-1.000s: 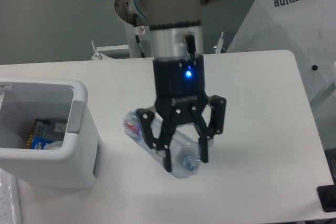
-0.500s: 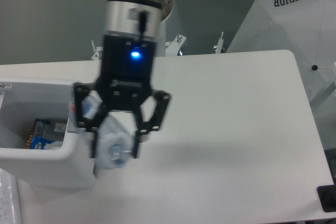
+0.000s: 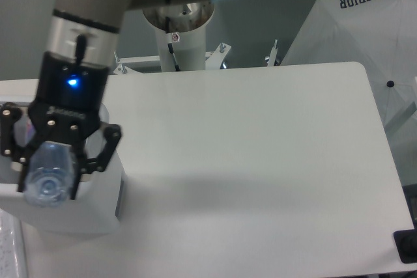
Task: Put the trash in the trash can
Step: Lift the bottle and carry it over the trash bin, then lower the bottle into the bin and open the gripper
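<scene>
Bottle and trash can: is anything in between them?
Nothing visible. The end effector holds the bottle right over the trash can; its opening is hidden behind them.

Robot lab: arm mount (image 3: 179,30), white table (image 3: 260,161), softbox (image 3: 365,37)

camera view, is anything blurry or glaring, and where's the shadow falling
Camera view: the bottle held in the gripper looks soft and slightly blurred; a blue LED glows brightly on the gripper body; a faint, diffuse shadow lies across the table right of the trash can; lighting is otherwise even, with no harsh glare.
</scene>
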{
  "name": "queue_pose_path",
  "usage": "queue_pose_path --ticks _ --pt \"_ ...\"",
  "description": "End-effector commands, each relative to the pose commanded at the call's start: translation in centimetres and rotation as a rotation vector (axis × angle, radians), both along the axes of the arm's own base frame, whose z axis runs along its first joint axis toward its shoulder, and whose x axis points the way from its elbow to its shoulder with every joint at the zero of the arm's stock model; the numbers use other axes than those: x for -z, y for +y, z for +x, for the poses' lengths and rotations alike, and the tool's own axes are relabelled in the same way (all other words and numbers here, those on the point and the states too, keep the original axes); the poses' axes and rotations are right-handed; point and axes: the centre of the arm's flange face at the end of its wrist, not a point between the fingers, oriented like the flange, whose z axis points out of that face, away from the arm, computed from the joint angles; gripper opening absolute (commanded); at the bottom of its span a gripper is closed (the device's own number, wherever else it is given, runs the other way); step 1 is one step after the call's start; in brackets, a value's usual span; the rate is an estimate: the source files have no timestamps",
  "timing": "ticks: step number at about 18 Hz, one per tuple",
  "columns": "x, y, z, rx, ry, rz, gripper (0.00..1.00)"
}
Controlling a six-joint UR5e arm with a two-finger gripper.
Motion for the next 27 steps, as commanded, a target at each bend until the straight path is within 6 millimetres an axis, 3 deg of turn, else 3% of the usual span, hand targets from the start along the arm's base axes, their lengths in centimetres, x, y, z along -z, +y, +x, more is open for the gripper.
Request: queue_pose_path --ticks 3,10,11,13,17,19,23,25,27 --pt "0.8 0.7 1.7 0.045 0.016 -0.012 0.63" --pt "2.3 0.7 2.5 0.073 0.020 -0.036 0.70" --pt "2.3 0.6 2.6 0.073 0.019 -0.038 0.73" --pt "1.7 0.5 2.6 0.081 0.038 -0.027 0.99" --pt "0.5 -0.2 2.6 0.049 0.016 -0.011 1.00" --pt "0.3 -0.6 1.3 0.035 0.025 -0.007 1.00" --pt "-4.0 -2.3 -3.3 -0.018 0.100 0.059 1.00" --pt "-4.8 -3.4 -5.7 -0.003 0.179 0.064 1.00" --pt "-5.6 -4.7 -6.8 0.037 0.272 0.063 1.00"
